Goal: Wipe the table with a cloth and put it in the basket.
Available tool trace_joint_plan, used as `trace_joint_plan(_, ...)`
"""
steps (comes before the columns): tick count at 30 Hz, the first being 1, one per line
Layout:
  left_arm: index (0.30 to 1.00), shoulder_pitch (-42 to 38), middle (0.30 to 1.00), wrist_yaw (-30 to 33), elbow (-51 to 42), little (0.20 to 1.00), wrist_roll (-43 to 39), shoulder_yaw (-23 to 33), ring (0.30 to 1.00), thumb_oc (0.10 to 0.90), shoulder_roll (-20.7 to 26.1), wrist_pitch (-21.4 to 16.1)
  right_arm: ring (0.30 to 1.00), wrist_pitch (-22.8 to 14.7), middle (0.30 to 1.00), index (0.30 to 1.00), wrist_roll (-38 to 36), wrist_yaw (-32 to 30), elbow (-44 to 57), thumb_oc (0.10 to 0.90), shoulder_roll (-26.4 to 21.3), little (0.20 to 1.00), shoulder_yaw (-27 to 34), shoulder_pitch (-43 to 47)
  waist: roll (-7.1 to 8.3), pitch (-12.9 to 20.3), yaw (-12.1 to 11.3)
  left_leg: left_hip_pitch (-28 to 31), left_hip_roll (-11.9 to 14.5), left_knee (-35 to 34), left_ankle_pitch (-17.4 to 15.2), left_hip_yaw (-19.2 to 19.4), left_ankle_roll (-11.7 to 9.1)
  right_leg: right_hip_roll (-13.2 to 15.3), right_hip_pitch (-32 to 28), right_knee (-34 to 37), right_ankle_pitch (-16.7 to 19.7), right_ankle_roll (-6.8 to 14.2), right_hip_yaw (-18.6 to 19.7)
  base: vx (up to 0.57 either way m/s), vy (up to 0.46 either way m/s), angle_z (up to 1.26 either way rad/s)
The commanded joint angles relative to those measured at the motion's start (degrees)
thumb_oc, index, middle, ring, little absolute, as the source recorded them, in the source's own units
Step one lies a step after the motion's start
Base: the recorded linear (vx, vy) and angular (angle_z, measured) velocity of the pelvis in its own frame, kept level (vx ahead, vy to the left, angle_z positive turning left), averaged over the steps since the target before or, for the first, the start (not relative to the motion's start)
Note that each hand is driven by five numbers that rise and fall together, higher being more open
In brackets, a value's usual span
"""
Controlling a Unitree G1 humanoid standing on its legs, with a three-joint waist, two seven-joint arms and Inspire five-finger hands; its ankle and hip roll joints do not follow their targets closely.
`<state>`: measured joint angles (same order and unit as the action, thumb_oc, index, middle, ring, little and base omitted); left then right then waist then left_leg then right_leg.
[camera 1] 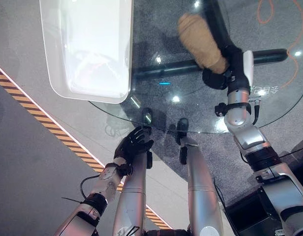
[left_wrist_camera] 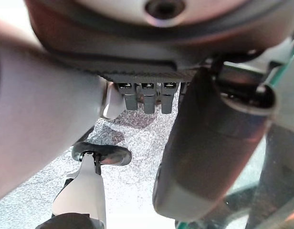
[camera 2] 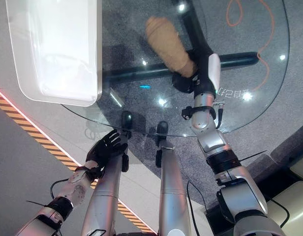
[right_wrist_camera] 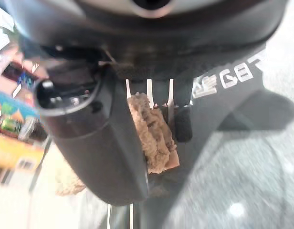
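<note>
1. The right hand (camera 1: 218,73) grips a tan cloth (camera 1: 200,39) held above the round glass bench (camera 1: 269,105).
2. A white basket (camera 1: 87,49) sits at the bench's left edge.
3. The left hand (camera 1: 134,142) hangs by the bench's near rim, fingers relaxed, empty.

Right arm stretched well forward, wrist straight, and the right hand (camera 1: 216,73) is clamped with fingers (right_wrist_camera: 183,125) and thumb curled tight around a bunched tan cloth (camera 1: 200,40) that sticks out beyond the fingertips. Left arm is bent and tucked low, close to the body, and the left hand (camera 1: 134,143) hangs there holding nothing, dark fingers loosely spread and slack.
</note>
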<state>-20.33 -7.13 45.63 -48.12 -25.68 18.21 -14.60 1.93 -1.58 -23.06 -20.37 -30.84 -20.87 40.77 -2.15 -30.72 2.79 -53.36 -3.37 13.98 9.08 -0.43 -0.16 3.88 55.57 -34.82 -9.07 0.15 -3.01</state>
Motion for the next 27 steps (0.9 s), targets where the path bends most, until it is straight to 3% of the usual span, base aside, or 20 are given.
trace_joint_plan(1, 0.9, 8.34, 0.9, -2.81, -0.65, 0.9, 1.44, -2.52, 0.9, 0.8, -4.98, 0.62, 0.3, -0.97, 0.3, 0.3, 0.66, 6.6, 5.58, 0.1, 0.92, 0.2, -5.28, -7.57, -1.39, 0.92, -0.62, -0.52, -2.41, 11.82, -12.14, 4.08, 3.9, -3.45, -0.51, 12.52, 10.68, 0.15, -0.15, 0.0, 0.0, 0.0)
trace_joint_plan(12, 0.9, 8.65, 0.9, -2.89, -2.77, 0.9, -1.09, -2.28, 0.9, 0.8, -3.01, 0.32, 0.3, -7.61, 0.3, 0.3, -2.93, 18.11, 6.41, 0.1, -1.34, 0.2, -8.22, -11.42, -1.14, 0.92, -0.52, -0.59, -2.47, 12.23, -11.92, 4.03, 3.8, -3.11, -0.36, 11.96, 10.79, 0.43, -0.73, 0.0, 0.0, 0.0)
trace_joint_plan(27, 0.9, 11.91, 0.9, -7.48, -7.61, 0.9, -14.5, 1.71, 0.9, 0.8, -3.53, -3.86, 0.3, -12.52, 0.3, 0.3, -5.72, 13.49, 8.32, 0.1, 0.3, 0.2, -3.24, -15.23, -1.59, 0.92, -0.75, -0.17, -2.53, 13.13, -12.6, 3.43, 4.06, -2.94, -0.59, 10.76, 10.19, 0.27, -0.98, 0.0, 0.0, 0.0)
